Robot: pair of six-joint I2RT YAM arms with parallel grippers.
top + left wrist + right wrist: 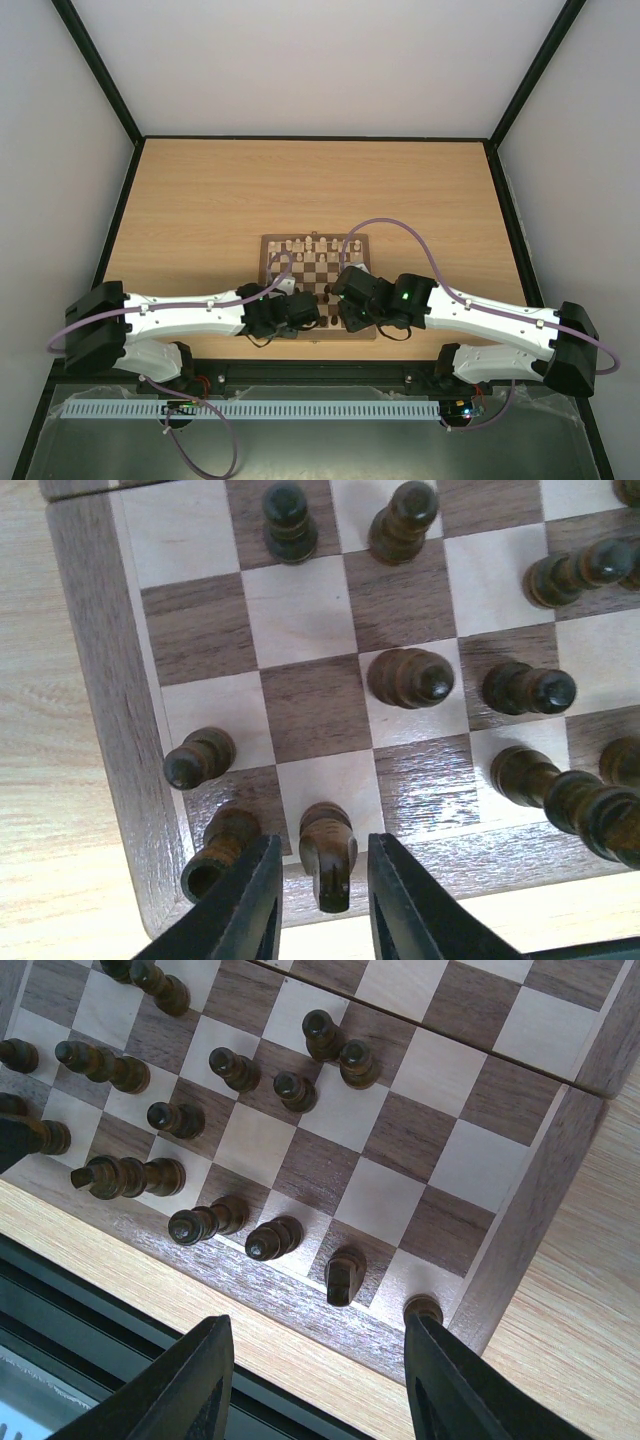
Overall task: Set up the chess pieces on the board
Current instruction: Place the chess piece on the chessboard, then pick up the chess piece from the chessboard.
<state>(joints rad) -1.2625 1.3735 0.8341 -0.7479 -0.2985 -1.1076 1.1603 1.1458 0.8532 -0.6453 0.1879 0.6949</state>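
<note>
Board (95, 680) lies on the table (300, 190) just ahead of both arms, with dark chess pieces (235, 1068) crowded on its near rows and pale pieces (302, 243) along the far edge (too small there to tell apart). Near the corner, the left gripper (325, 846) straddles a dark knight (328, 865), jaws slightly parted with a thin gap on either side. Over the near border the right gripper (318, 1328) hangs wide open and holds nothing, one finger just beside the corner rook (423, 1307).
</note>
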